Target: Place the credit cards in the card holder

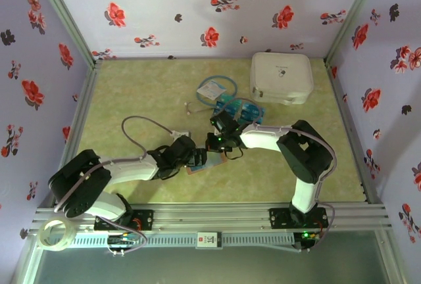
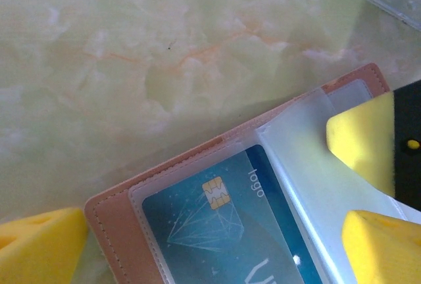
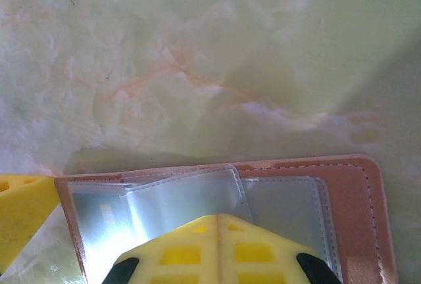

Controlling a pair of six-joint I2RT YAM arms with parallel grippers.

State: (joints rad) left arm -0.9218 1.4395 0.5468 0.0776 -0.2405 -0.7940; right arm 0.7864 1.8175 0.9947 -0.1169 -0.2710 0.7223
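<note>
The reddish-brown card holder (image 1: 212,161) lies open on the table between the two arms. In the left wrist view a teal credit card (image 2: 217,225) with a gold chip sits inside a clear sleeve of the card holder (image 2: 115,221). My left gripper (image 2: 210,238) is open, its yellow fingers (image 2: 39,248) straddling that half. My right gripper (image 3: 220,231) is shut, its tips resting on the clear sleeves of the card holder (image 3: 348,192), with nothing visible between the jaws. More blue and teal credit cards (image 1: 238,108) lie in a pile behind the right gripper (image 1: 222,147).
A large white zip case (image 1: 281,77) stands at the back right. A pale blue packet with looped tubing (image 1: 212,90) lies beside the card pile. A tape roll (image 1: 56,235) sits on the front rail at left. Flowered walls enclose the table.
</note>
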